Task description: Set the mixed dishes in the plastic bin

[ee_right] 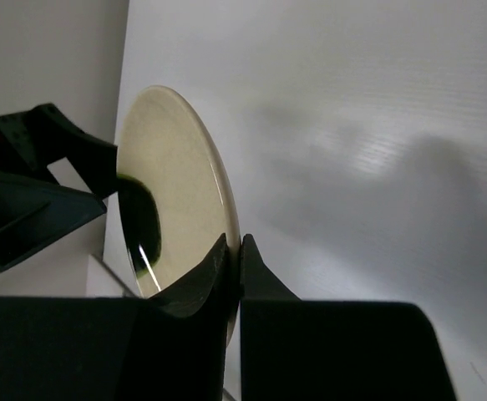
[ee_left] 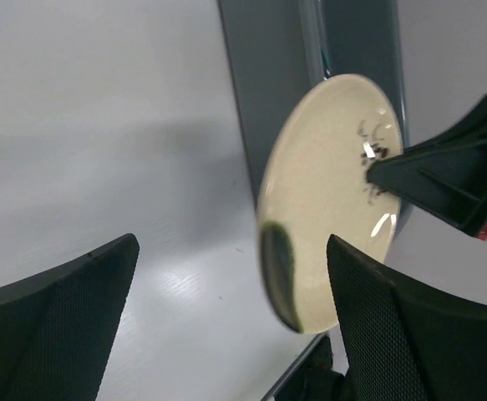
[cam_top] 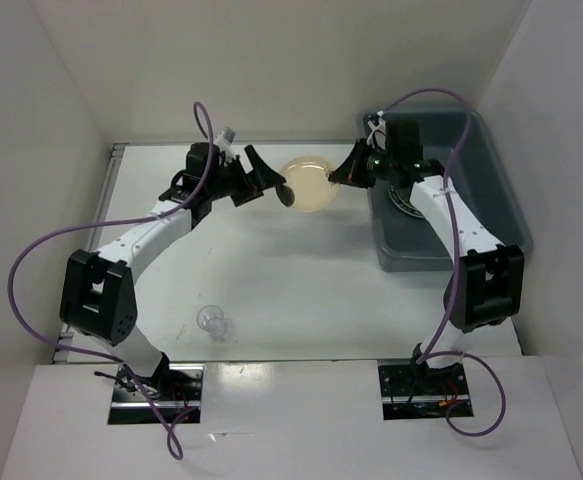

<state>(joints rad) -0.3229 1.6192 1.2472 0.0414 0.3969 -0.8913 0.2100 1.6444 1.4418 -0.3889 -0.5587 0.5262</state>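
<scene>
A small cream plate (cam_top: 307, 184) hangs on edge above the table, just left of the grey-blue plastic bin (cam_top: 496, 185). My right gripper (cam_top: 339, 175) is shut on the plate's right rim; the right wrist view shows its fingers (ee_right: 214, 267) pinching the plate (ee_right: 172, 184). My left gripper (cam_top: 271, 178) stands open at the plate's left edge. In the left wrist view the plate (ee_left: 327, 192) sits close to the right finger (ee_left: 377, 309) of that gripper (ee_left: 233, 251), with a wide gap on the other side. A small clear cup (cam_top: 211, 322) stands on the table at the near left.
The bin (ee_left: 268, 83) lies along the table's right side, and my right arm reaches over it. A patterned dish (cam_top: 403, 203) shows in the bin, mostly hidden under that arm. White walls close in the table at the left, back and right.
</scene>
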